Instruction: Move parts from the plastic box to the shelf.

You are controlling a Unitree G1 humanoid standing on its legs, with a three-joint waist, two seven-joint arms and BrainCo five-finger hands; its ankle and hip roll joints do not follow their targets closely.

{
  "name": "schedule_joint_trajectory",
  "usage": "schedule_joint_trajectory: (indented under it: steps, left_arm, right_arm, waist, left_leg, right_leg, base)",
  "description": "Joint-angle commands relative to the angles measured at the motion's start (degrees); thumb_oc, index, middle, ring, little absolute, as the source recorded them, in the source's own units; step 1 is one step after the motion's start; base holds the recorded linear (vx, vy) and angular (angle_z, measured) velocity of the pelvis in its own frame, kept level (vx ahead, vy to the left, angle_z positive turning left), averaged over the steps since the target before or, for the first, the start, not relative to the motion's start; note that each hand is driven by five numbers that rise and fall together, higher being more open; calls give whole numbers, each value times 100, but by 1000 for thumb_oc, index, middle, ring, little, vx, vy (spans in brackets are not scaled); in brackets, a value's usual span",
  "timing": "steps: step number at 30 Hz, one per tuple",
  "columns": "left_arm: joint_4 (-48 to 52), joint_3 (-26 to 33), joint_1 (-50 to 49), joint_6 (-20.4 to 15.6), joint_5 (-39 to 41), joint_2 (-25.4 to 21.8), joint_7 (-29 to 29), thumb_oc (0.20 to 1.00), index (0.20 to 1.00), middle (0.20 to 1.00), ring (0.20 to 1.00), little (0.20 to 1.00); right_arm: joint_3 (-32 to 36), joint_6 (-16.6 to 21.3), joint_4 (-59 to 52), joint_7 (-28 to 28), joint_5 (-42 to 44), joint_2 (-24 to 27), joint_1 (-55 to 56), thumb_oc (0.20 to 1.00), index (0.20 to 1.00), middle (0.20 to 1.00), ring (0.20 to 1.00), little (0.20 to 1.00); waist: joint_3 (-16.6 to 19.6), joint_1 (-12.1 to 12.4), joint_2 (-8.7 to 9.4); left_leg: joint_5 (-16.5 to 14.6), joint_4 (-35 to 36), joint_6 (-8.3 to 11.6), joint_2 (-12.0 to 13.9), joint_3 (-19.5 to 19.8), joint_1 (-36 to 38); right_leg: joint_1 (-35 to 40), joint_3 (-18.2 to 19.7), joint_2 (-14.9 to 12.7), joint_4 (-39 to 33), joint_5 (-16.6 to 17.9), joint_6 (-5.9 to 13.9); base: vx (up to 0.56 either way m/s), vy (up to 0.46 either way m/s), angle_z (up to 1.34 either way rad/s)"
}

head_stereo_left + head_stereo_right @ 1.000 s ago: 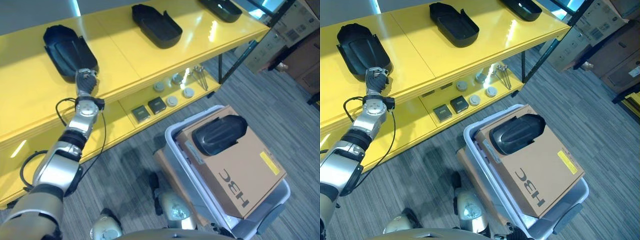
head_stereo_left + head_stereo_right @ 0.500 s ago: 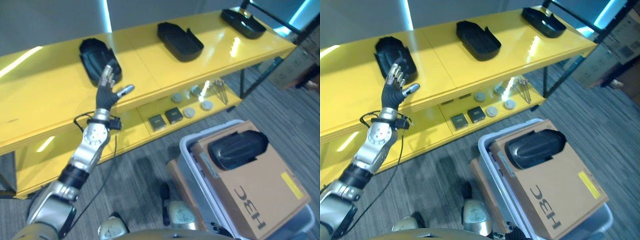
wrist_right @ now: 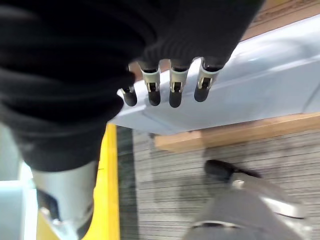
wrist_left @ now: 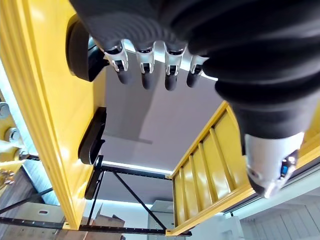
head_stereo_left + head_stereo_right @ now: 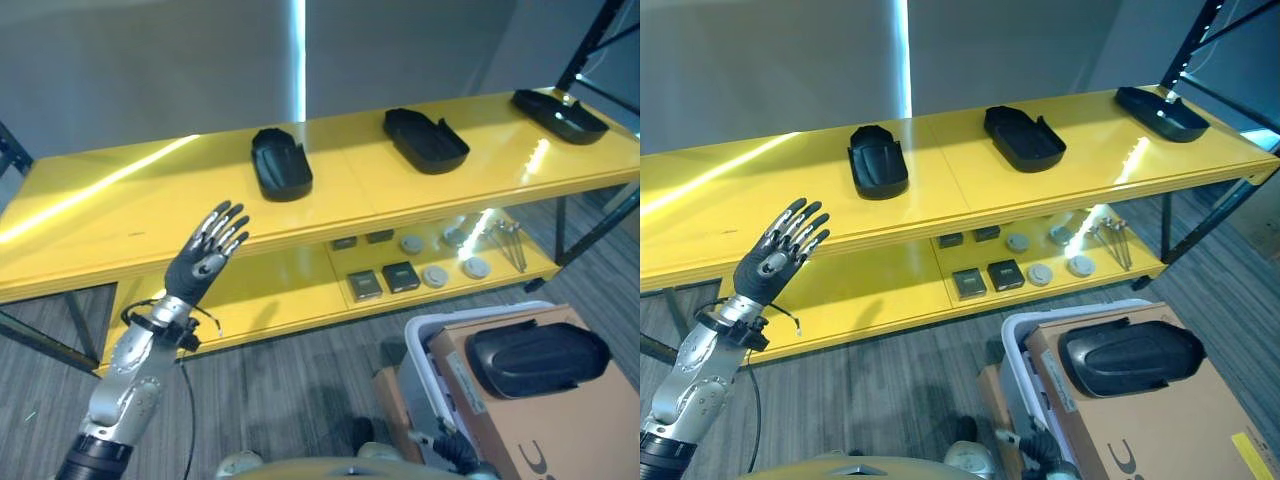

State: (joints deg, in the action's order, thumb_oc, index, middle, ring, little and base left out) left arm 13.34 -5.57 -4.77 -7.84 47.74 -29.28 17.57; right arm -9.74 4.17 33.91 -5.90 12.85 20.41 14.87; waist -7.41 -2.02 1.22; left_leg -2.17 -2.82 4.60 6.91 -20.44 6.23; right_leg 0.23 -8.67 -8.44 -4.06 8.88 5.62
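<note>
Left hand: the left hand (image 5: 205,258) is raised in front of the yellow shelf (image 5: 120,230), fingers straight and spread, holding nothing, clear of the shelf's front edge.
Right hand: the right hand (image 3: 165,75) hangs with its fingers relaxed and straight beside the pale wall of the plastic box (image 3: 240,90); nothing is in it.
Nearest part: a black part (image 5: 281,165) lies on the top board, beyond the left hand and toward its right, well apart from the fingertips.
Other shelved parts: a second black part (image 5: 426,139) sits further to the right on the same board, and a third black part (image 5: 560,115) near the far right end.
Part still to move: a black part (image 5: 537,357) rests on top of a cardboard box (image 5: 560,430) that sits in the plastic box, far to the right of and below the left hand.
Lower board: small square blocks (image 5: 382,281) and round grey discs (image 5: 436,275) lie there, to the right of the left hand and lower.
</note>
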Motion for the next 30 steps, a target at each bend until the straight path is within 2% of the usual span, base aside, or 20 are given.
schedule_joint_trajectory:
  steps: [1,2,3,5,7,9,10,11,13,14,15,16,18,19,20,21,25,27,29,30]
  left_arm:
    - [331,347,183,-332,293,-45,106,1000,1000,1000,1000,1000]
    - [339,365,157,-347,295,-7,95,1000,1000,1000,1000,1000]
    - [375,387,114,-393,250,43,12,1000,1000,1000,1000,1000]
    - [421,407,109,-419,220,66,-147,1000,1000,1000,1000,1000]
    - [462,420,119,-430,223,100,-297,1000,1000,1000,1000,1000]
    - [470,465,140,-516,170,143,-488,1000,1000,1000,1000,1000]
    - [492,501,143,-575,50,179,-564,1000,1000,1000,1000,1000]
    - [615,644,111,-558,-69,202,-616,1000,1000,1000,1000,1000]
    - [698,768,110,-451,-54,218,-498,1000,1000,1000,1000,1000]
    - [705,780,113,-437,-53,220,-452,1000,1000,1000,1000,1000]
    - [728,807,118,-430,-47,204,-458,1000,1000,1000,1000,1000]
    - [757,860,141,-299,57,129,-335,1000,1000,1000,1000,1000]
    - [746,867,198,-215,33,51,-303,1000,1000,1000,1000,1000]
    - [716,862,237,-185,31,10,-321,1000,1000,1000,1000,1000]
    - [723,929,157,-163,47,-48,-301,1000,1000,1000,1000,1000]
    - [835,1019,20,-128,36,-5,-364,1000,1000,1000,1000,1000]
    - [970,1072,-47,-181,21,17,-496,1000,1000,1000,1000,1000]
    - [983,1071,31,-182,1,-3,-633,1000,1000,1000,1000,1000]
    - [952,1091,160,-192,21,-54,-766,1000,1000,1000,1000,1000]
    - [922,1081,199,-220,27,-42,-825,1000,1000,1000,1000,1000]
  right_arm:
    - [508,224,-1341,-161,805,494,-212,1000,1000,1000,1000,1000]
    - [640,136,-1861,-127,937,591,-190,1000,1000,1000,1000,1000]
    - [871,250,-2755,-117,1055,768,-155,1000,1000,1000,1000,1000]
    - [1169,384,-3817,-99,1073,1008,-205,1000,1000,1000,1000,1000]
    - [1363,347,-4239,-36,1153,1171,-316,1000,1000,1000,1000,1000]
    - [1514,380,-4501,-44,1328,1391,-563,1000,1000,1000,1000,1000]
    - [1544,369,-4536,-84,1413,1510,-782,1000,1000,1000,1000,1000]
    - [1647,246,-4650,-313,1664,1720,-1181,1000,1000,1000,1000,1000]
    - [1753,231,-4777,-563,1803,1719,-1372,1000,1000,1000,1000,1000]
    - [1763,261,-4792,-643,1810,1714,-1385,1000,1000,1000,1000,1000]
    - [1836,222,-4863,-672,1815,1680,-1394,1000,1000,1000,1000,1000]
    - [2051,274,-5012,-801,1797,1569,-1324,1000,1000,1000,1000,1000]
    - [2214,302,-5175,-819,1797,1437,-1200,1000,1000,1000,1000,1000]
    - [2267,318,-5220,-778,1719,1364,-1130,1000,1000,1000,1000,1000]
    - [2331,458,-5269,-556,1581,1170,-947,1000,1000,1000,1000,1000]
    - [2212,487,-5270,-548,1544,1051,-945,1000,1000,1000,1000,1000]
    - [1853,601,-5293,-882,1439,959,-1011,1000,1000,1000,1000,1000]
    - [1724,643,-5336,-1047,1352,856,-932,1000,1000,1000,1000,1000]
    - [1632,668,-5311,-1111,1177,764,-963,1000,1000,1000,1000,1000]
    - [1574,654,-5292,-1092,1165,733,-1017,1000,1000,1000,1000,1000]
  waist:
    - [0,-163,-11]
    - [19,-196,2]
    - [36,-270,18]
    - [75,-340,27]
    - [89,-340,20]
    - [100,-277,10]
    - [112,-201,11]
    - [87,-43,-15]
    - [57,22,-39]
    - [49,33,-43]
    - [39,14,-50]
    - [-25,-39,-71]
    - [-138,-101,-90]
    - [-227,-135,-119]
    - [-404,-108,-81]
    - [-456,21,-97]
    - [-398,170,-158]
    - [-310,282,-223]
    - [-240,399,-231]
    - [-195,436,-237]
  left_leg:
    - [-58,-469,-48,453,381,-324]
    - [-74,-484,-55,453,385,-322]
    - [-100,-571,-54,461,412,-327]
    - [-79,-764,-24,479,501,-379]
    - [-11,-922,9,480,670,-461]
    - [47,-1140,24,392,1100,-594]
    - [39,-1203,-11,256,1454,-670]
    - [-83,-1398,-96,-62,2181,-765]
    - [-309,-1509,-192,-315,2450,-786]
    - [-339,-1526,-204,-338,2461,-787]
    - [-518,-1503,-251,-399,2456,-759]
    - [-890,-1484,-368,-524,2401,-670]
    - [-1091,-1645,-440,-652,2317,-684]
    - [-1231,-1751,-466,-712,2243,-663]
    - [-1316,-1827,-506,-781,1895,-589]
    - [-1236,-1589,-593,-775,1523,-454]
    - [-991,-1169,-816,-839,914,-441]
    - [-864,-921,-948,-814,613,-425]
    - [-739,-788,-953,-742,440,-445]
    - [-761,-760,-866,-691,460,-437]
  right_leg:
    - [207,191,-165,209,-458,309]
    - [187,236,-142,205,-460,293]
    - [166,321,-91,209,-479,263]
    - [114,470,-10,194,-503,219]
    - [88,590,49,170,-503,193]
    - [53,851,135,137,-500,168]
    - [-1,1033,156,138,-490,169]
    - [-65,1411,196,206,-512,205]
    - [-145,1656,165,269,-490,282]
    - [-155,1684,160,280,-489,294]
    - [-208,1732,101,331,-466,347]
    - [-368,1837,-46,469,-389,488]
    - [-485,1854,-189,414,-257,602]
    - [-502,1769,-255,260,-184,665]
    - [-765,1253,-497,111,48,710]
    - [-862,519,-618,481,91,691]
    - [-1004,-86,-669,1834,78,635]
    - [-868,-441,-816,2502,-196,533]
    - [-596,-679,-911,2504,-436,454]
    - [-437,-724,-858,2337,-677,513]
  base:
    - [-45,-35,-10]
    - [-53,-20,-11]
    - [-54,-8,-18]
    - [-85,36,-25]
    - [-89,82,-31]
    - [-139,168,-68]
    - [-247,337,-115]
    - [-237,336,-128]
    - [-184,280,-153]
    - [-116,184,-135]
    - [-158,261,-96]
    - [-207,320,-57]
    - [-211,289,-53]
    - [-301,256,-84]
    - [-472,268,-126]
    - [-475,216,-150]
    - [-317,57,-167]
    - [-204,-63,-111]
    - [-105,-172,-73]
    - [-137,-284,-91]
